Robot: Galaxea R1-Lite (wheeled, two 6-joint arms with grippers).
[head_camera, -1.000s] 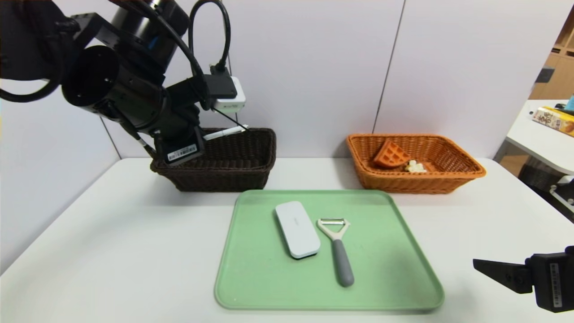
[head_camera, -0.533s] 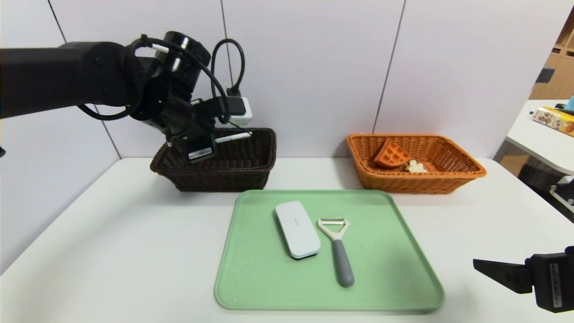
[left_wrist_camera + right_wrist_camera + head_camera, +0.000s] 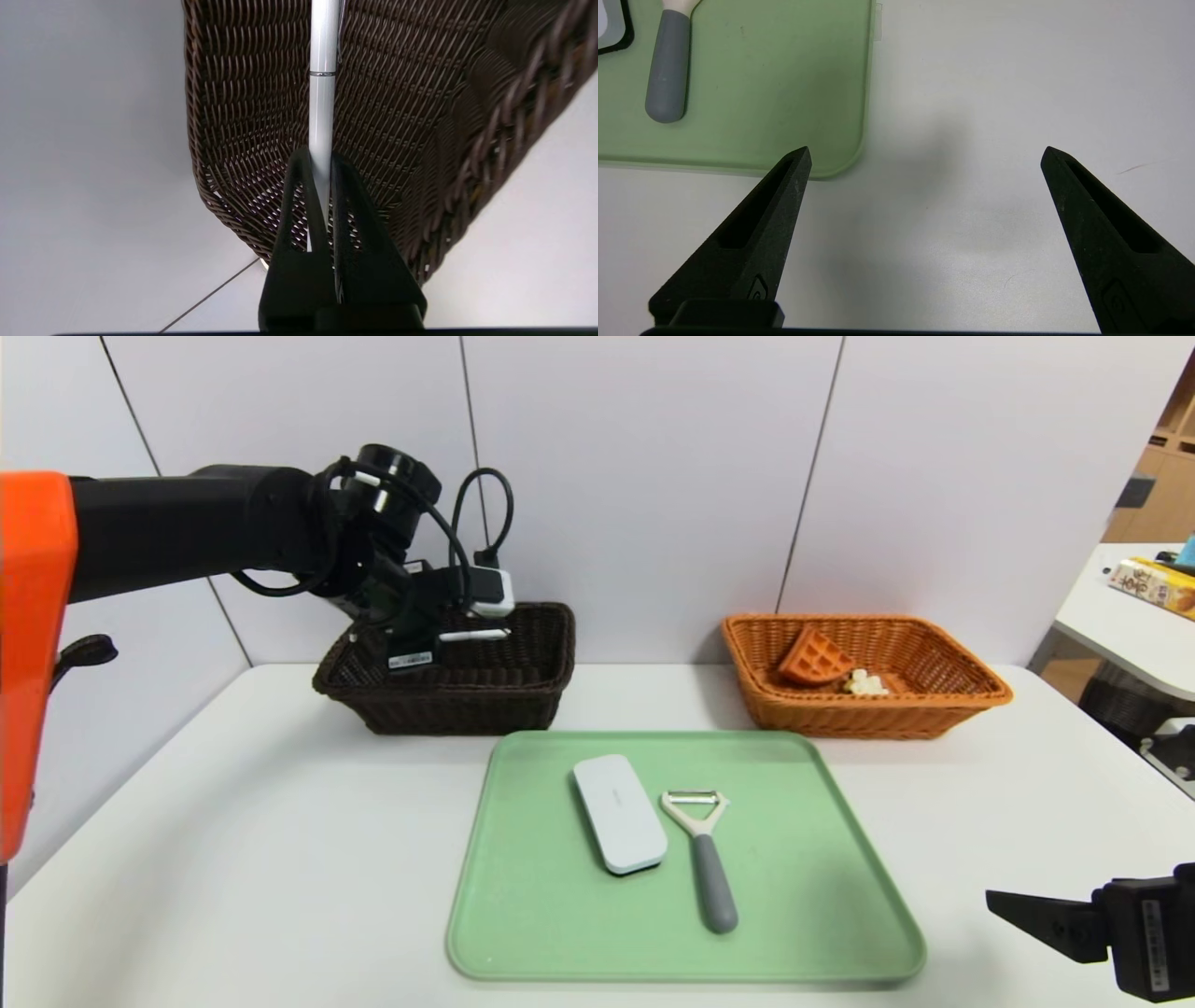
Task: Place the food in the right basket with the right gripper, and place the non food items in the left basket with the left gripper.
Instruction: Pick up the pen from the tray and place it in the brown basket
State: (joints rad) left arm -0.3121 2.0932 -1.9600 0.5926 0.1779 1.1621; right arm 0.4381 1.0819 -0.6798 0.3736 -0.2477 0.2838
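The left pincer is squeezed tight on a white pen. It holds the pen over the dark brown basket, which sits at the back left of the white surface. In the head view the pen lies almost flat, just above the inside of the basket. In the left wrist view the pen sticks out from between the two black fingers, with the woven wall of the basket behind it.

The right pincer is wide open and holds nothing. It hangs low at the near right side of the surface, beside the corner of the green tray. In the head view the right pincer shows at the bottom right corner.

The green tray lies in the middle of the surface. On it are a white flat box and a peeler with a grey handle. They lie side by side, close but not touching.

The orange basket sits at the back right. Inside it are a waffle piece and a small pale bit of food, touching each other.
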